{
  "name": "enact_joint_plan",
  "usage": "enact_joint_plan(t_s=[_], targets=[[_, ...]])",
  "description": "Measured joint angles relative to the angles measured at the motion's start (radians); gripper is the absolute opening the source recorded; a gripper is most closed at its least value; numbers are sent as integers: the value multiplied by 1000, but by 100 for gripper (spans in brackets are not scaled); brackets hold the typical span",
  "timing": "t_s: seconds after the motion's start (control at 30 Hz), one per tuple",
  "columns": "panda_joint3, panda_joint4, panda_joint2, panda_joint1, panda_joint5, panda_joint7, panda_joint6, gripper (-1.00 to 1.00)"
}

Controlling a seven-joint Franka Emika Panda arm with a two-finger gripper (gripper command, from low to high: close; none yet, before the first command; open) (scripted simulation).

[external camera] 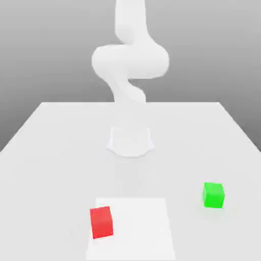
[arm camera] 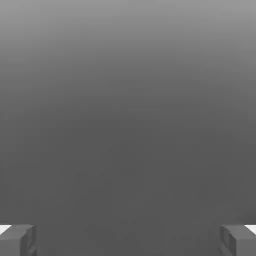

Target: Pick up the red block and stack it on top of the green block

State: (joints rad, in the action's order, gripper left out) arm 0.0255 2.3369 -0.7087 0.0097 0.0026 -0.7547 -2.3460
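The white arm (external camera: 130, 61) rises from its round base (external camera: 130, 141) at the far middle of the white table (external camera: 46, 153) and curls upward, its upper part passing out past the top of the exterior view. From where I stand it is all pale bulk and soft curves against a grey backdrop.

The red block (external camera: 101, 222) sits on the near part of the table, toward the exterior view's left. It rests on the left edge of a slightly brighter white square patch (external camera: 140, 224) marked on the tabletop, and it is turned a little so that its faces do not line up with the patch's edges. The green block (external camera: 213, 195) stands on the bare table toward the exterior view's right, a bit farther back than the red one and beyond the patch's right edge. The 2 cubes are well apart, look about the same size, and nothing touches either of them.

In the hand view the gripper (arm camera: 128, 240) looks out at plain grey. Its 2 dark grey fingertips (arm camera: 17, 240) show at opposite sides of the picture, set wide apart with nothing between them, so the jaws are spread and hold nothing.
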Motion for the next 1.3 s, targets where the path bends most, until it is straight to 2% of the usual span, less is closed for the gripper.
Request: enact_joint_plan(t_s=[0.6, 0.73, 0.9, 0.93, 1.13, 1.3], targets=[[149, 266, 659, 26, 43, 345, -332, 0], [149, 313, 803, 6, 51, 409, -411, 0], [86, 295, 984, -43, 121, 469, -558, 0], [75, 291, 1006, -52, 130, 476, -577, -100], [69, 290, 1017, -57, 133, 478, -585, -100], [106, 311, 882, -35, 66, 429, -473, -100]])
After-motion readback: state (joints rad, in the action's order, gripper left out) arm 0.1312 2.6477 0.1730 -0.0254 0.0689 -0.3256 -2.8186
